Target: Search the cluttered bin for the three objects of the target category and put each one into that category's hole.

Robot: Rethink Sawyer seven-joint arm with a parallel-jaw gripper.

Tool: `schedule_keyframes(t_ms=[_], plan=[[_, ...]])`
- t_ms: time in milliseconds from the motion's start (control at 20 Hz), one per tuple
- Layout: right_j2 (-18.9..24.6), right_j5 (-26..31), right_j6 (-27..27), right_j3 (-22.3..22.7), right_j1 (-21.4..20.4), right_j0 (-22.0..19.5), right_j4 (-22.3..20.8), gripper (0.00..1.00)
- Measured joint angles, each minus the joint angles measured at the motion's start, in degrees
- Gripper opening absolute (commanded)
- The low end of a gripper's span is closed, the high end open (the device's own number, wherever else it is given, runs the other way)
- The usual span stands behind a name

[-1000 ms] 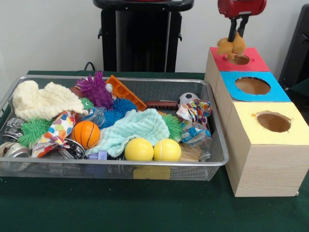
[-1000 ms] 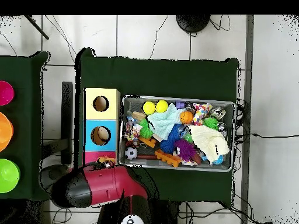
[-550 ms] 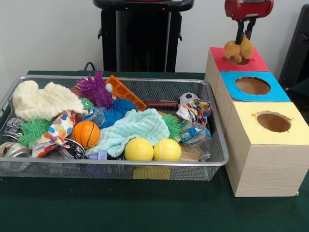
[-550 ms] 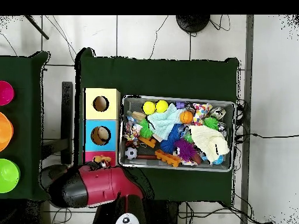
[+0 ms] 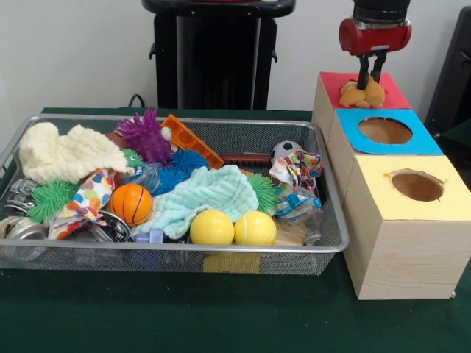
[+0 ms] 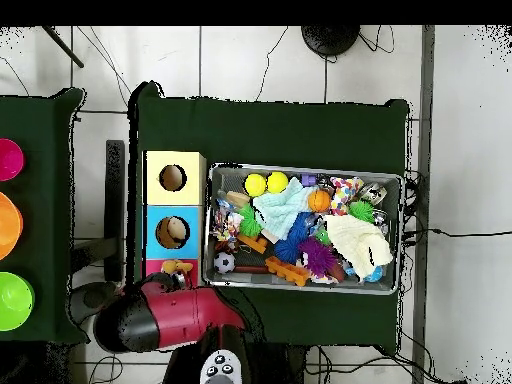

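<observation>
Plush toy (image 5: 363, 94), tan-orange, is sitting on the red-topped box (image 5: 390, 92) over its hole, the gripper (image 5: 371, 76) pinching its top. No writing is showing; boxes and mesh bin (image 5: 221, 257) are resting on green cloth (image 5: 184, 316)

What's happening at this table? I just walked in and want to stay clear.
The red arm's claw is at the red-topped box, with an orange plush toy sitting over that box's hole. The claw's tips reach the toy. The blue box and yellow box stand alongside, and the wire bin remains full of clutter.
</observation>
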Motion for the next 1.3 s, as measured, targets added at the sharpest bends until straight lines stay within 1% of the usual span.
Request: schedule_keyframes(t_ms=[500,950,1300], plan=[[-1.63,-1.05,0.00,0.77,-0.11,1.40,2.44,0.00],[-2.70,-2.55,0.00,1.33,-0.10,2.45,3.64,0.00],[-3.60,-2.60,0.00,1.53,-0.40,3.55,4.55,0.00]])
